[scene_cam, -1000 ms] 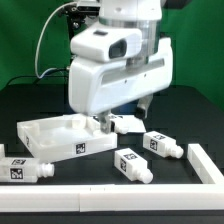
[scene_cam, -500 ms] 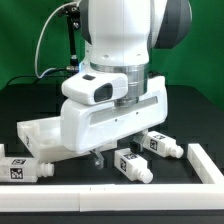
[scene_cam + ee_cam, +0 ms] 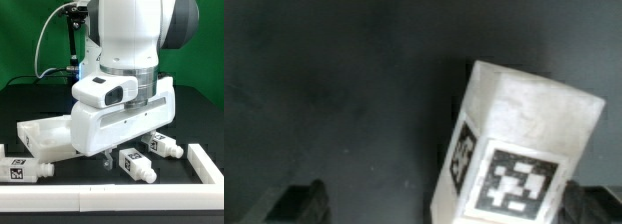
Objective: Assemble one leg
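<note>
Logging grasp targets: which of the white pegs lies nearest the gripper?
The middle peg, lying just to the exterior view's right of the gripper. The peg at the far left and the one further right lie farther off.

The square panel (image 3: 48, 136) lay on the table (image 3: 25, 105) at the exterior view's left, with the left leg (image 3: 25, 170) in front of it. To the panel's right, the nearer leg (image 3: 135, 164) lay in front of the farther leg (image 3: 166, 146).
</note>
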`<state>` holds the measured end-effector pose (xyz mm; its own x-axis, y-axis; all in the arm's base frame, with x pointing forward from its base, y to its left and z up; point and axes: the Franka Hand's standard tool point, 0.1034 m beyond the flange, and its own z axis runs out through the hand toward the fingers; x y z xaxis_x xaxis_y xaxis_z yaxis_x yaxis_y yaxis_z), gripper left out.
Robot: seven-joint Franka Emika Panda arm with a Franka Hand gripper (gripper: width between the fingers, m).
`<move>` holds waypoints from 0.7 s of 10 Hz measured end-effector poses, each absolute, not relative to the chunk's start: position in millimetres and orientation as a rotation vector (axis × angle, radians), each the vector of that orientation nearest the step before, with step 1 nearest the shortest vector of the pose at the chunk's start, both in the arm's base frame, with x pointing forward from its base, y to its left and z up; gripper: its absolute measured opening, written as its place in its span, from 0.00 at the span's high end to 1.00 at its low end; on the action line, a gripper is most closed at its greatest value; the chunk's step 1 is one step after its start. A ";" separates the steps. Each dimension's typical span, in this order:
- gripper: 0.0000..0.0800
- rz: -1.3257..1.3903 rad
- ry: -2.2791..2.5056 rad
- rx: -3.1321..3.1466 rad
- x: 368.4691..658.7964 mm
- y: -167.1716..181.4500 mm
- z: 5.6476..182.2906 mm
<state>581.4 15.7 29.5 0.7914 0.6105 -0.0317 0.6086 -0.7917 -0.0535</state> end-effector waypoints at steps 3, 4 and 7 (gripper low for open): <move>0.19 0.076 -0.998 -2.927 577.5 34.3 24.7; 0.19 0.079 -1.005 -2.922 575.1 38.4 19.0; 0.34 0.053 -1.009 -2.926 575.9 37.1 17.0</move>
<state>575.9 37.1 17.0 0.7873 0.6164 -0.0175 0.6148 -0.7868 -0.0544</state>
